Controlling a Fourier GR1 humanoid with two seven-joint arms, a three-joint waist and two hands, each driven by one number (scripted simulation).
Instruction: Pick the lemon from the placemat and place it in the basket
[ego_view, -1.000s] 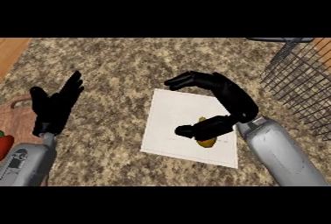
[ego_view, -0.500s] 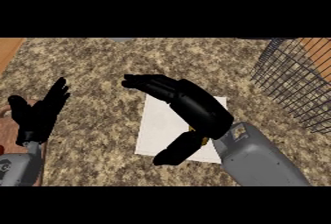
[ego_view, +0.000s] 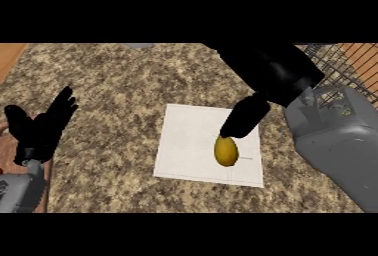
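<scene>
Left hand (ego_view: 40, 131): I see it at the near left edge, fingers straight and apart, holding nothing, resting.
Counter (ego_view: 111, 90): speckled stone; bare room lies left of and beyond the mat.
Placemat (ego_view: 192, 145): white sheet, all four edges lie flat in my view; near edge is unobstructed.
Lemon (ego_view: 226, 150): lies on the placemat's right half, uncovered, short of the right edge.
Right hand (ego_view: 267, 67): above the mat's far right corner; thumb tip hangs just over the lemon's far end. Contact I cannot tell. Fingers uncurled, grasping nothing.
Basket (ego_view: 347, 62): wire wall at far right, beside my right forearm.
Change: half a second ago the hand covered the lemon; now it shows whole.
</scene>
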